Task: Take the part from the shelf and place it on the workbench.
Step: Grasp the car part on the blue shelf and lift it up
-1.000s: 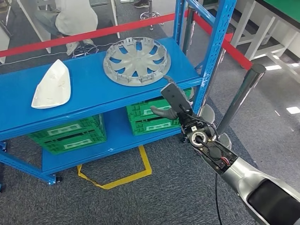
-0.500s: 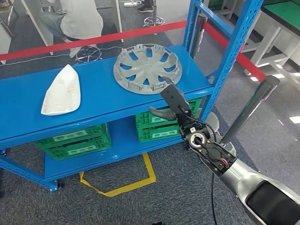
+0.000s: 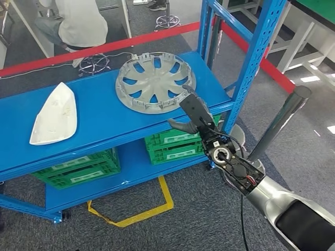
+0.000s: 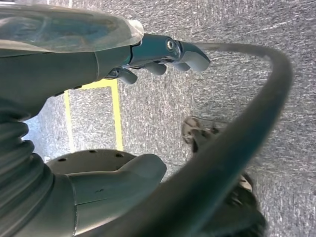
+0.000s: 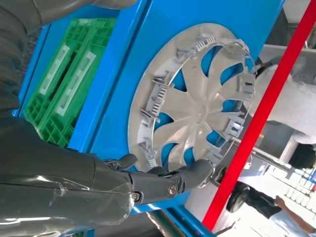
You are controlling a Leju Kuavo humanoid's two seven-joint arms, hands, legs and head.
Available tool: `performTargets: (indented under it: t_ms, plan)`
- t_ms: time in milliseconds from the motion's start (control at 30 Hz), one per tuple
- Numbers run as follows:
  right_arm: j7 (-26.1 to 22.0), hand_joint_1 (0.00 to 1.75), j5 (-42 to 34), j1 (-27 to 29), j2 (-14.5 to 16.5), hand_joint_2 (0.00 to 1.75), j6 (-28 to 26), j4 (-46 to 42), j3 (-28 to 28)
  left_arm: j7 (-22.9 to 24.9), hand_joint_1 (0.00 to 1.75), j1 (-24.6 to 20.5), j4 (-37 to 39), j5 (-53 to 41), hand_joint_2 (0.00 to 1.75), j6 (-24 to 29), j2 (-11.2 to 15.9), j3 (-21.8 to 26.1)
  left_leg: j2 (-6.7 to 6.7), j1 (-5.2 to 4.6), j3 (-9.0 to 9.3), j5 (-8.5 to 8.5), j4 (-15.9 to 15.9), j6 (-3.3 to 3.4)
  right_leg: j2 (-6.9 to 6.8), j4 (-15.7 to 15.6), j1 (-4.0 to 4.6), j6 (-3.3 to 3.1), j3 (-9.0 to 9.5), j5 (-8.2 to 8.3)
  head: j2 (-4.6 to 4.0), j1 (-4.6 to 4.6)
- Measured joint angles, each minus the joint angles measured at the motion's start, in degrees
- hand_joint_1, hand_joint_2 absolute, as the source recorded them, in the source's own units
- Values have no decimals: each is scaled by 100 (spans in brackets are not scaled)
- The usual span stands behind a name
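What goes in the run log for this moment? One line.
phase: reaching | right hand: open, at wheel cover rim | shelf: part not lifted | left hand: empty

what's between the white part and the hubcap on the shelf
Nothing: in the head view only bare blue shelf separates the white part from the hubcap.

— What colours are on the shelf?

— The shelf (image 3: 102, 112) is bright blue, posts too. On it, a silver-grey wheel cover (image 3: 155, 81) with spokes, blue showing through its gaps, and to the left a plain white shell-shaped part (image 3: 54, 115).

— Below?

— Green crates (image 3: 79, 168) with pale labels. The floor is speckled grey carpet (image 3: 189, 214) with yellow tape lines (image 3: 130, 213); a red barrier tape (image 3: 99, 48) runs behind.

— And the right hand (image 3: 189, 115)?

— Dark grey, on a silver arm.
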Motion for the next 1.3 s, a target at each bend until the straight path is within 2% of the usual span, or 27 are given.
performTargets:
  t_ms: [33, 100, 133, 167, 233, 267, 333, 400, 467, 533, 600, 833, 900, 967, 1033, 1133, 1300]
  plan:
    - [2, 0, 1, 7, 0, 175, 0, -1, -1, 0, 0, 2, 0, -2, 175, -1, 0, 0, 0, -1, -12, 184, -186, 16, 5, -1, 2, 4, 61, -47, 0, -6]
    - [3, 0, 4, 6, 0, 175, 0, -2, -3, 0, 0, 4, 0, -4, 175, 1, 5, 1, 0, -19, 212, 776, -999, 92, 8, -6, 7, 22, 182, -152, 0, -14]
    - [4, 0, 7, 5, 1, 175, 0, -2, -4, 0, 0, 3, 0, -4, 175, 1, 9, 1, -2, -39, 333, 940, -1374, 129, 19, -6, 13, 43, 235, -205, 0, -25]
    - [6, 0, 8, 3, 1, 175, 2, -3, -4, 0, 0, 1, 0, -4, 175, 2, 15, 1, -8, -62, 421, 1009, -1622, 161, 27, -16, 17, 71, 261, -256, 0, -26]
    - [9, 0, 9, 10, 2, 175, 5, -6, -4, 1, 0, 4, 1, -4, 175, 2, 22, -1, -20, -91, 506, 937, -1784, 218, 49, -12, 24, 144, 338, -282, 0, -25]
    - [10, 0, 10, 11, 2, 175, 5, -13, -7, 1, 0, 7, 1, -5, 175, 3, 22, -1, -22, -86, 574, 963, -1823, 249, 46, -15, 21, 178, 368, -297, 0, -15]
    - [9, 0, 15, -1, 2, 175, 2, -27, -19, 1, 0, 7, 2, -5, 175, 9, 18, 0, -10, -63, 752, 958, -1886, 307, 19, 200, 17, 241, 341, -372, 0, 0]
    - [10, 0, 22, -13, 3, 175, 2, -35, -26, 0, 0, -14, 2, -3, 175, 18, 17, 0, -6, -56, 899, 885, -1908, 337, -10, 896, 12, 289, -6, -609, 0, 20]
    - [19, 0, 24, 17, 2, 175, 2, -35, -35, 3, 0, -24, 2, -1, 175, 23, 12, -1, -17, -64, 1021, 777, -1907, 353, -13, 1625, 13, 308, -503, -919, 0, 46]
    - [26, 0, 26, 49, 0, 175, 1, -34, -45, 7, 0, -6, 2, -1, 175, 29, 5, -1, -31, -72, 1159, 665, -1907, 354, -14, 1764, 15, 296, -764, -1003, 0, 76]
    - [27, 0, 28, 54, 0, 175, 0, -35, -46, 9, 0, 8, 2, -2, 175, 34, 3, -1, -34, -76, 1231, 612, -1906, 352, -14, 1647, 16, 285, -802, -939, 0, 91]
    - [27, 0, 30, 53, 0, 175, 0, -35, -46, 9, 0, 9, 2, -3, 175, 34, 2, -1, -34, -77, 1239, 607, -1906, 351, -14, 1621, 17, 282, -799, -922, 0, 92]
    - [27, 0, 33, 52, 0, 175, 0, -35, -46, 9, 0, 10, 2, -4, 87, 34, 0, -1, -35, -80, 1268, 586, -1906, 349, -14, 1513, 19, 274, -783, -845, 0, 96]
    - [29, 0, 39, 54, -1, 175, -3, -34, -55, 11, 0, 11, 4, -9, 0, 34, -18, -1, -35, -89, 1388, 485, -1911, 335, -16, 865, 49, 208, -698, -216, 0, 115]
    - [50, 0, 62, 69, -9, 175, -13, -48, -80, 33, 0, -19, 9, -34, 0, 71, -38, -3, -48, -109, 1511, 366, -1917, 278, -8, 229, 93, 125, -579, 359, 0, 107]
    - [115, 0, 131, 134, -17, 175, -33, -96, -133, 83, 0, -63, 13, -83, 0, 174, -28, -11, -60, -122, 1568, 340, -1946, 205, 38, 117, 103, 75, -501, 325, 0, 64]
    - [194, 0, 169, 168, -38, 175, -40, -128, -143, 84, 0, -62, 13, -83, 0, 182, -27, -13, -56, -106, 1618, 280, -2058, 186, 42, 117, 125, 47, -511, 297, 0, 56]
